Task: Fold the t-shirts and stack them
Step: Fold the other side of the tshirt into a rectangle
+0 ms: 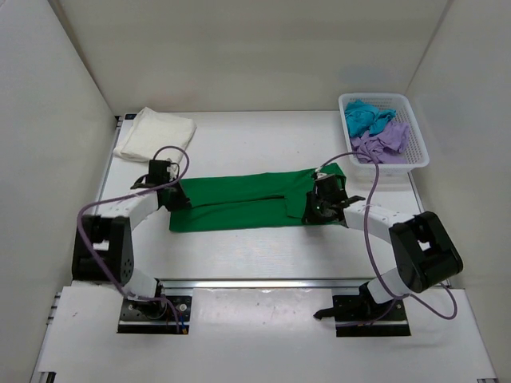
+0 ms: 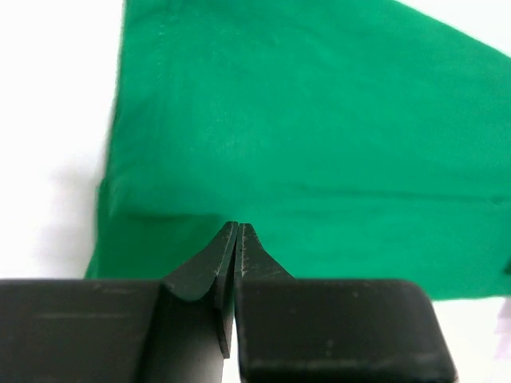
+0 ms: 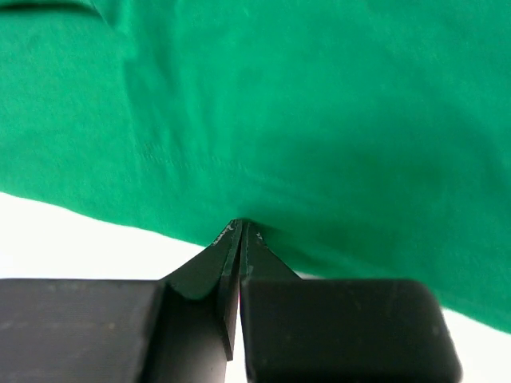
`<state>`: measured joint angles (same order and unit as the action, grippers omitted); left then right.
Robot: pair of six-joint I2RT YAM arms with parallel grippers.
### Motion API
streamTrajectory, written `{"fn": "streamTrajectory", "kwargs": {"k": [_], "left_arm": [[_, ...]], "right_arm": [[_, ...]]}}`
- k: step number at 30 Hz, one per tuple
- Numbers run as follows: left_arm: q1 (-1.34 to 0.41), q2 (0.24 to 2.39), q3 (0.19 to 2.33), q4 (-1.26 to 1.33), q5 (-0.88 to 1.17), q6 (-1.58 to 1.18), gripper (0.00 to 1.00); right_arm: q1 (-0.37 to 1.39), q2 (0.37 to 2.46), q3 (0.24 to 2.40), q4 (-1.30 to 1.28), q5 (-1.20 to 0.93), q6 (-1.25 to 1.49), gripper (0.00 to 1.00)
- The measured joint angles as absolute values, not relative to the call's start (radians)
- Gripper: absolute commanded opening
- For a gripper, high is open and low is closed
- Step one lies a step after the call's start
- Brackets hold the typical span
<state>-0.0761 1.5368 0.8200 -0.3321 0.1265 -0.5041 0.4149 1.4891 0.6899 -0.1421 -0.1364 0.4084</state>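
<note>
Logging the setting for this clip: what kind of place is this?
Probably a lab test cell, not a home: plain white panels box in a white table, a left arm and right arm are bolted at its near edge, and a green t-shirt and a lattice basket look like props.

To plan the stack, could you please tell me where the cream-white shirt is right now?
In the top view, the cream-white shirt lies folded at the far left corner of the table, beyond the left pincer and the green shirt.

The green t-shirt [image 1: 239, 203] has both ends partly hidden beneath the left gripper [image 1: 177, 194] and right gripper [image 1: 313, 206]; wrist views show its cloth blurred, running off-frame.
</note>
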Motion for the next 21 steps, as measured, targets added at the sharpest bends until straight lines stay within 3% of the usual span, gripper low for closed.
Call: {"fn": "streamTrajectory", "kwargs": {"k": [5,8,16,21], "left_arm": [[-0.059,1.282,0.762,-0.367,0.105,-0.489,0.06],[-0.073,1.237,0.777,-0.342,0.090,-0.498,0.07],[-0.124,1.551,0.863,-0.244,0.107,-0.554,0.03],[-0.054,1.595,0.809,-0.220,0.121,-0.588,0.03]], "right_arm": [[0.391,1.454,0.684,-0.149,-0.143,0.414,0.00],[0.376,1.451,0.716,-0.162,-0.137,0.415,0.00],[0.276,1.454,0.748,-0.103,-0.086,0.435,0.00],[0.243,1.452,0.641,-0.080,-0.025,0.489,0.00]]}}
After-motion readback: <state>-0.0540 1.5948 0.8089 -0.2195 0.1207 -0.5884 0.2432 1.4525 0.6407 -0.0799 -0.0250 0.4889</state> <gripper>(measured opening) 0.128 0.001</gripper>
